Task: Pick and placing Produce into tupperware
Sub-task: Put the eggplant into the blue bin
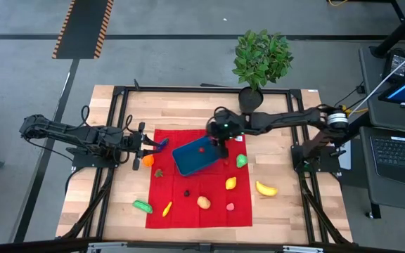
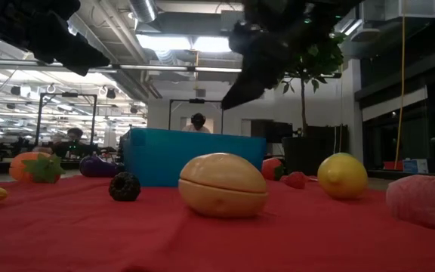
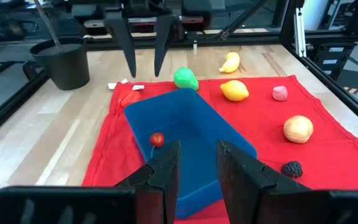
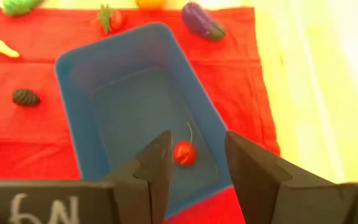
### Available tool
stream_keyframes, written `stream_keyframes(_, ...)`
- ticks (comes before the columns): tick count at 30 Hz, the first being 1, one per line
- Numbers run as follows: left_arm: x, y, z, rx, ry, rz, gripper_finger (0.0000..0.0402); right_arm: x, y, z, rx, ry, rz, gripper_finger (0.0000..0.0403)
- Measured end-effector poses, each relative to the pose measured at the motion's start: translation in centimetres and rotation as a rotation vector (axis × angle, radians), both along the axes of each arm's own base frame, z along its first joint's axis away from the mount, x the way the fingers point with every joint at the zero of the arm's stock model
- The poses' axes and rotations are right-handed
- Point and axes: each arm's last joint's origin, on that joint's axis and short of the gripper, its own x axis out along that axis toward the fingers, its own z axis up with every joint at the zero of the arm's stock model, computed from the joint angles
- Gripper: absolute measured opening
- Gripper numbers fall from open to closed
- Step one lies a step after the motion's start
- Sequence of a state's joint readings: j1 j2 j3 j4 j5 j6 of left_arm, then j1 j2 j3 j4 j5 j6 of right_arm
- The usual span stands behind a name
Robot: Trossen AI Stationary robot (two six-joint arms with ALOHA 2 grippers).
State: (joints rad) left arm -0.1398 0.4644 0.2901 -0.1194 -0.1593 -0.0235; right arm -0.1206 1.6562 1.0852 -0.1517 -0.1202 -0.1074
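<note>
Blue tupperware [image 1: 195, 156] sitting centre frame on red cloth [image 1: 199, 204], cherry [image 4: 184, 152] lying inside.
Right pincer [image 4: 196, 163] hovering above it, fingers spread, empty.
Left pincer [image 3: 197, 168] waiting centre-left, spread.
Advice: lifting clear before reaching for next produce.

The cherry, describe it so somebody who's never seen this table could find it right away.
Find the red cloth on the wooden table, then the blue container on it. The cherry lies inside, directly below the open right gripper. It is small, round and red with a thin stem, and the only produce in the container.
</note>
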Motion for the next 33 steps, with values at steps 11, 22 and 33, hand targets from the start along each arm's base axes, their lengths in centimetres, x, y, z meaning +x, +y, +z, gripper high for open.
stream_keyframes(11,0.0,0.0,0.0,0.0,-0.003,0.0,0.0096,-7.8,0.7,2.4,-0.012,-0.236,-0.017,0.0148)
stream_keyframes(22,0.0,0.1,0.1,0.011,-0.011,0.041,0.0096,-14.9,1.4,2.2,-0.033,-0.447,-0.031,0.0148)
stream_keyframes(33,0.0,0.1,0.1,0.011,-0.01,0.042,0.0096,-18.4,1.9,-1.3,0.009,-0.565,-0.056,0.0148)
